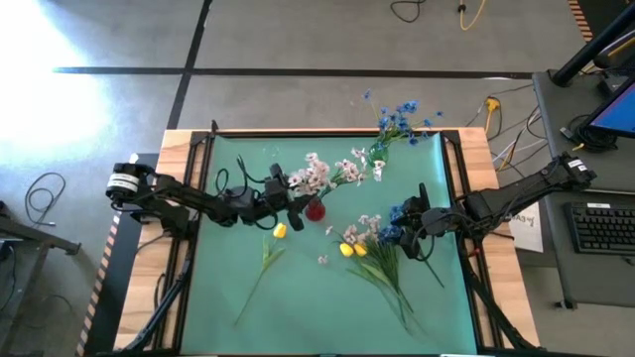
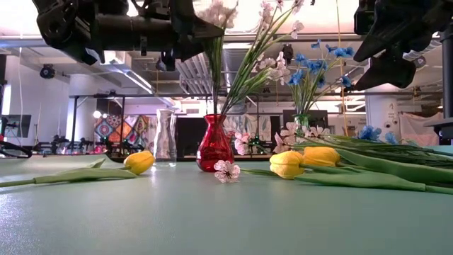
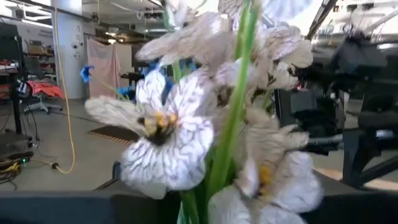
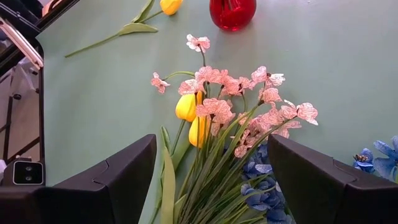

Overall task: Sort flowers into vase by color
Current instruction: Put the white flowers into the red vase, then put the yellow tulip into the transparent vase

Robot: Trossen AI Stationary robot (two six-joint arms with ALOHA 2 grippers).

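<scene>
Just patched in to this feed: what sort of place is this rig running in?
Probably a robotics lab or open workshop: bare concrete floor with loose cables, a keyboard on a side desk, exposed ceiling ducts beyond the table.

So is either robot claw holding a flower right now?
The right claw is open above the mixed flower pile, holding nothing. Whether the left claw, beside the pinkish-white blossom spray in the red glass vase, grips it cannot be told.
</scene>
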